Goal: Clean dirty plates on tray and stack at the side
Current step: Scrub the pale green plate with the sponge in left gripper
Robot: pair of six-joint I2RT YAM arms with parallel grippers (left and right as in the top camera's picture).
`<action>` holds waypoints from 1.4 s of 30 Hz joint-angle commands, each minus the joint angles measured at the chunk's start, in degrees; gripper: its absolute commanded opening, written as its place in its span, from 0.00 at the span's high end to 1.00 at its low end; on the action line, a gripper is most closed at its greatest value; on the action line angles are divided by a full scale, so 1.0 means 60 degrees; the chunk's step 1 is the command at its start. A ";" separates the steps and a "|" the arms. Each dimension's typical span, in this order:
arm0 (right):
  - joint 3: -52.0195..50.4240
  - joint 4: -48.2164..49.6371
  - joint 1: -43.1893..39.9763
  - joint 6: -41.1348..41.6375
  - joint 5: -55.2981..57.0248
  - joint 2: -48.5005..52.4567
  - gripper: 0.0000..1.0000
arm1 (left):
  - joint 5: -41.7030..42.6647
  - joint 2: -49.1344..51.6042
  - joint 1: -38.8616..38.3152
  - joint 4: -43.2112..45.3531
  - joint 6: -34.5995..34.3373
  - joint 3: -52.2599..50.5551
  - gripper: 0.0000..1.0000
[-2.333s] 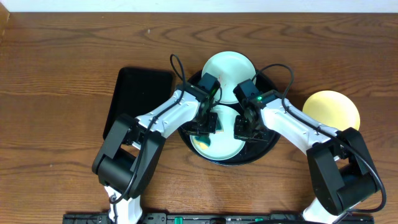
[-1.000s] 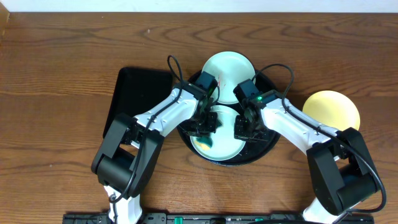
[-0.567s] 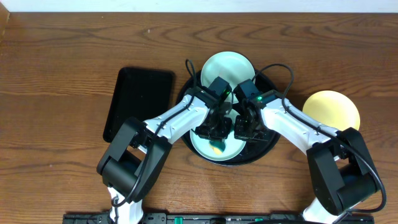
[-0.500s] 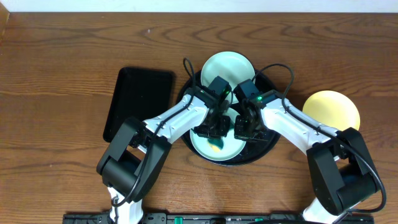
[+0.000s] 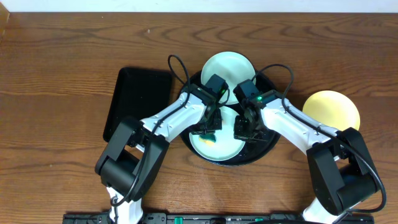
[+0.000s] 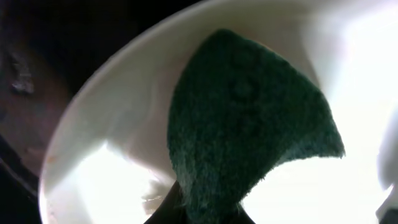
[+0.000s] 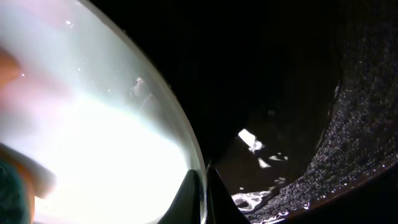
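At my far left the rectangular black tray (image 5: pixel 140 102) lies on the table (image 5: pixel 56 74), and neither arm touches it. My left gripper (image 5: pixel 209 132) is closed down tight on a green sponge (image 6: pixel 249 124). The sponge's free end lies against the face of the near mint plate (image 5: pixel 221 148). I carry it low and tilted so that the pad, not my fingers, meets the plate.

That plate sits inside the round black tray (image 5: pixel 268 143), towards its front. My right gripper (image 7: pixel 202 186) is almost fully closed, with a finger on each side of the plate's right rim. I judge this pinch is there to keep the plate from sliding or turning under the sponge.

The far mint plate (image 5: pixel 229 65) lies at the back of the tray, seemingly overlapping the rim, and I take it to be waiting its turn. Well to the right, apart from the tray, the yellow plate (image 5: pixel 333 109) rests alone on the table. That is probably where the stack begins.
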 commanded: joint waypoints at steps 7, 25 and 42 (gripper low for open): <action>0.0000 -0.0073 0.0076 -0.0146 0.0244 0.0149 0.99 | 0.1271 0.0142 -0.0313 0.0867 0.1384 -0.0215 0.93; 0.0000 -0.0076 0.0076 -0.0153 0.0244 0.0149 0.99 | 0.0933 0.0135 -0.0302 -0.0219 0.0368 -0.0211 0.93; 0.0000 -0.0047 0.0076 -0.0153 0.0244 0.0149 0.99 | 0.0532 0.0138 -0.0142 0.1188 0.1410 -0.0211 0.93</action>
